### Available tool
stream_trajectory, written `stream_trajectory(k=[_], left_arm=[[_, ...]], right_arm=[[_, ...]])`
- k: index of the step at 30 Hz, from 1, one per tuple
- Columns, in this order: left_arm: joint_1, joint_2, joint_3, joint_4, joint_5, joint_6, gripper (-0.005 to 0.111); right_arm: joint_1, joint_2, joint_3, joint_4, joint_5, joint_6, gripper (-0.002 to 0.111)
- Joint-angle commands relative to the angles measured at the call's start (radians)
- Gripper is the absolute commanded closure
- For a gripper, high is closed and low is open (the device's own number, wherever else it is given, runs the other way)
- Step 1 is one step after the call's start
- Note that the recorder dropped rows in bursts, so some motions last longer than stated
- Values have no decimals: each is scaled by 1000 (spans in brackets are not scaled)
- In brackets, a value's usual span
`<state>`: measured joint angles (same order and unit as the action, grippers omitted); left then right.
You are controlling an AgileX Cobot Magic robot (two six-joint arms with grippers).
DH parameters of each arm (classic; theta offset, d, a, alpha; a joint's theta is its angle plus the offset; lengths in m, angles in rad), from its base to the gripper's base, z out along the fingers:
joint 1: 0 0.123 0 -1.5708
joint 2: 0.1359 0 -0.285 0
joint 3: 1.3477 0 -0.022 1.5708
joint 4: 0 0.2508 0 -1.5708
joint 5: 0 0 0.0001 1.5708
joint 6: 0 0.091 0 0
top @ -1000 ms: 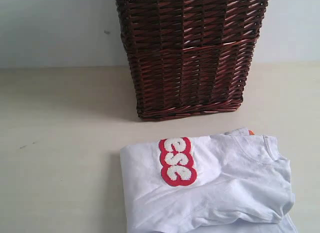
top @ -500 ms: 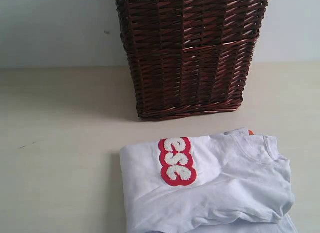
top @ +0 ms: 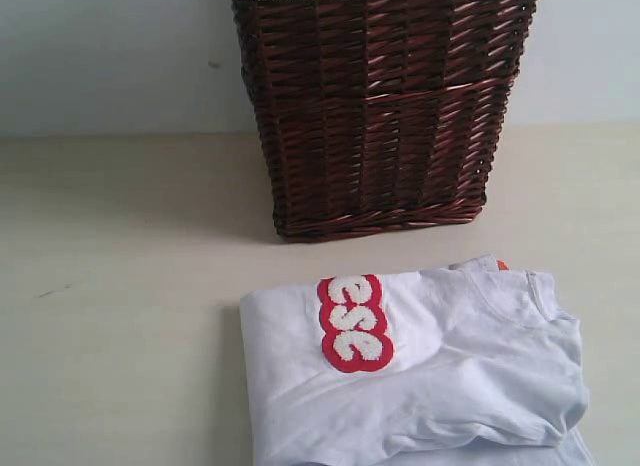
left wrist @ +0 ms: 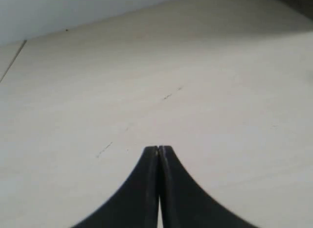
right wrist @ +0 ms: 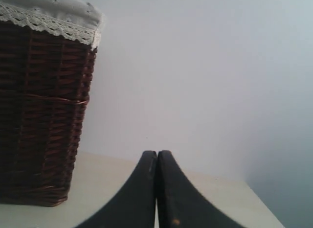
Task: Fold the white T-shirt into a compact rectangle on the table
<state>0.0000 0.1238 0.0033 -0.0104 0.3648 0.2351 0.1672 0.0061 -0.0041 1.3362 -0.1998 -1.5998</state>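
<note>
Left tool (left wrist: 158, 149) closed, empty, over tabletop (left wrist: 220, 91); white T-shirt (top: 470, 376) folded toward tabletop's near edge, right of centre, before wicker basket (top: 380, 106), red-outlined letters (top: 355, 323) read "ese"; right tool (right wrist: 157, 152) closed, empty; shirt and basket not moved since earlier frame.

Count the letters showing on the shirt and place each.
3 letters in a column on the shirt: one nearest the basket, one middle, one farthest. Others may be folded under.

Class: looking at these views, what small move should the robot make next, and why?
Probably open the right gripper and lower it to the white T-shirt: it and the left gripper are shut, empty, and the shirt's right edge looks rumpled, not yet a neat rectangle.
</note>
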Motion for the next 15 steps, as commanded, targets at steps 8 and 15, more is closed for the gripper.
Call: stream_trajectory(k=[8, 15], left_arm=[[1, -8, -3, -10, -8, 3, 107], [1, -8, -3, -10, -8, 3, 107]], right_arm=[[-5, -6, 4, -947, 110, 1190, 108], [-5, -6, 4, -1084, 530, 1262, 108]])
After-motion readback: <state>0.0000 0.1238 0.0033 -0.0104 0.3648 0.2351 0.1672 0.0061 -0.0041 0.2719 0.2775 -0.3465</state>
